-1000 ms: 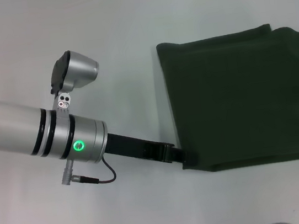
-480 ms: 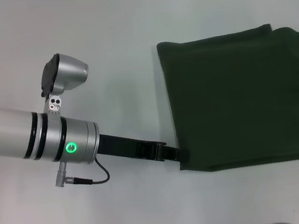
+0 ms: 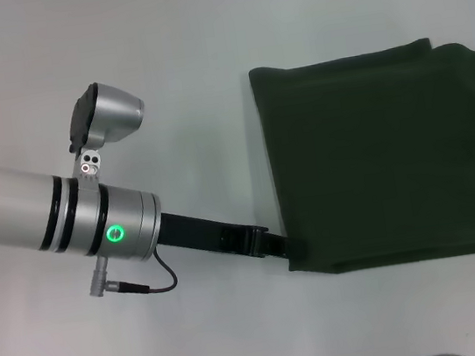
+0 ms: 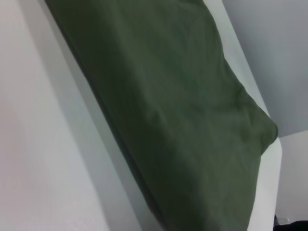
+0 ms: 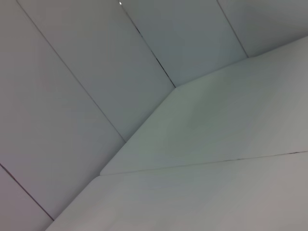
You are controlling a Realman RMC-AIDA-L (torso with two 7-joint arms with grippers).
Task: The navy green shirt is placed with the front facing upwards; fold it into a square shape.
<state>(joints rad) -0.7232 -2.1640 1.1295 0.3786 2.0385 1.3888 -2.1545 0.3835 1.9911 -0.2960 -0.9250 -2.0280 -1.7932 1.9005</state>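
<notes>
A plain white table (image 3: 201, 41) carries the navy green shirt (image 3: 389, 152), folded square toward its right edge. The left hand (image 3: 293, 249) reaches its near-left corner; its grip can't be judged.

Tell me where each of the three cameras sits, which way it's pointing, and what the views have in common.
Head view: looks forward and down at the white table; the left arm reaches in, the left gripper at the near left corner of the folded navy green shirt.
Left wrist view: looks along the shirt up close; no fingers show.
Right wrist view: faces pale panels; no shirt, no arm.
Shared: head and left wrist views both show the shirt.
</notes>
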